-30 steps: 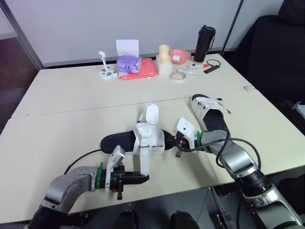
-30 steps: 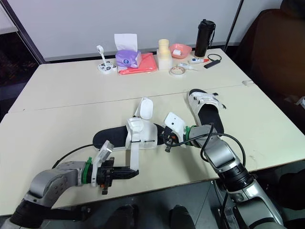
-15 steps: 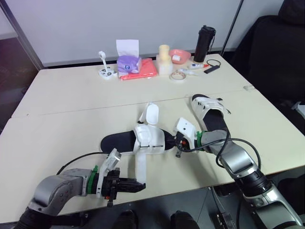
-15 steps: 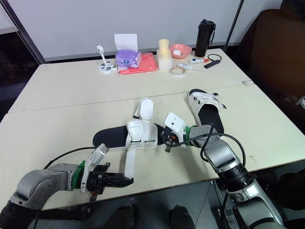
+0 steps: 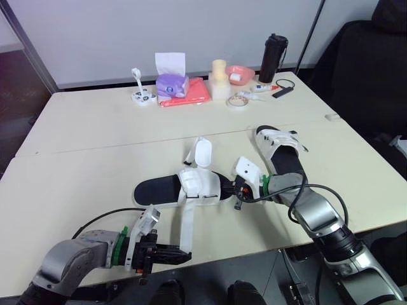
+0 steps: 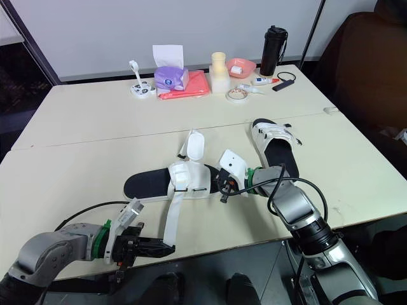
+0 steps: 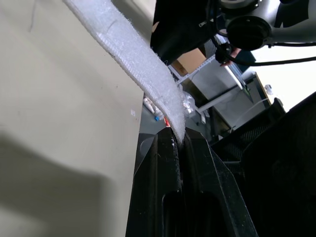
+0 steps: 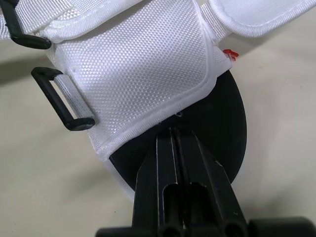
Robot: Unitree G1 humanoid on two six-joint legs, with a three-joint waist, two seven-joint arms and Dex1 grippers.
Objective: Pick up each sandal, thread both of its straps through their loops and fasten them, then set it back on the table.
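White strap (image 5: 186, 219) pinched in left pincer (image 5: 184, 256); right pincer (image 5: 237, 191) presses on sandal (image 5: 156, 189); second sandal (image 5: 280, 152) lies beside.

Sandal (image 5: 198, 184) unstrapped; second sandal (image 5: 280, 149) perhaps fastened

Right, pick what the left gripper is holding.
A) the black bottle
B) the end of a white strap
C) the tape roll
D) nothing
B: the left gripper is shut on the end of the strap, which runs straight from the sandal down to it.
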